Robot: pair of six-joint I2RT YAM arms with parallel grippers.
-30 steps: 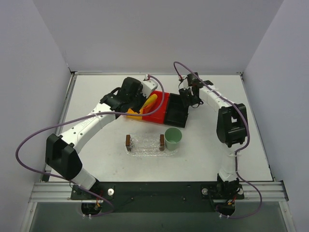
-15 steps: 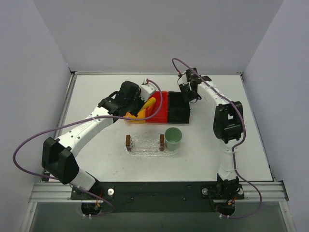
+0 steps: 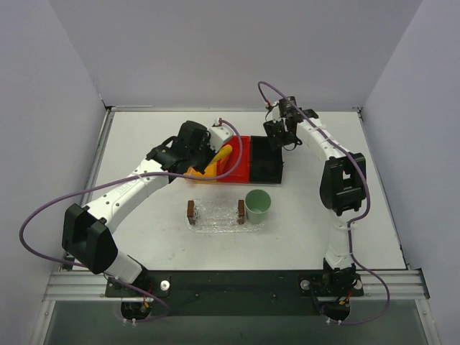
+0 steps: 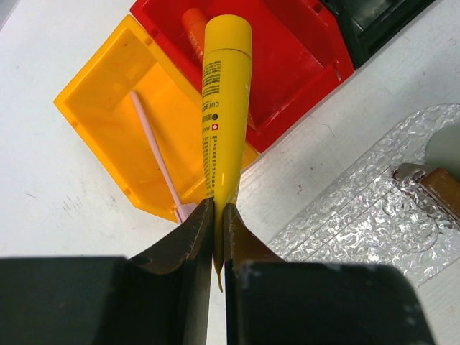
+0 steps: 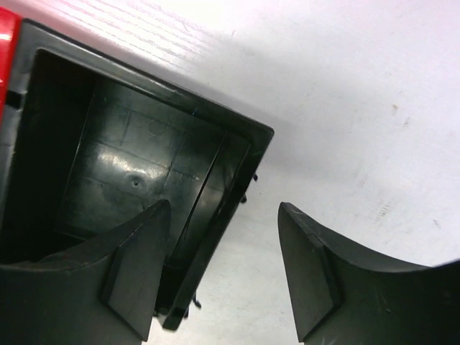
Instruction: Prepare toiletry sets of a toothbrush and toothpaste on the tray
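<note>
Left jaws: clamped tight on the flat crimped end of the yellow tube (image 4: 224,108), with nothing else between them.
Yellow tube: sticks straight out from my left jaws with the cap end away from me. It crosses the edge where the orange bin (image 4: 108,93) meets the red bin (image 4: 302,50), and the cap hangs over the red bin's side.
Orange tube (image 4: 192,25): lies in the red bin by the wall next to the orange bin, partly hidden behind the yellow tube's cap.
Toothbrush (image 4: 154,154): lies slantwise on the floor of the orange bin, one end near the bin edge closest to my left jaws.
Tray (image 3: 214,215): on the desk (image 3: 144,136), nearer my bases than the bins, with a strip of open desk between it and them. The left block (image 3: 190,209) sits at one end and the right block (image 3: 241,210) near the other, with open textured plastic between the two.
Cup (image 3: 257,204): at the tray's right end, just beside the right block. Whether it stands on the tray's rim or off it, I cannot tell.
Right jaws: spread wide and holding nothing, over the far right corner of the black bin (image 5: 144,165). One finger is over the bin's inside, the other over the desk, and the rim's corner lies between them.
Bin edges: the red and black bins stand side by side, walls touching.
Open room: wide desk right of the black bin, left of the orange bin, and on both sides of the tray.
</note>
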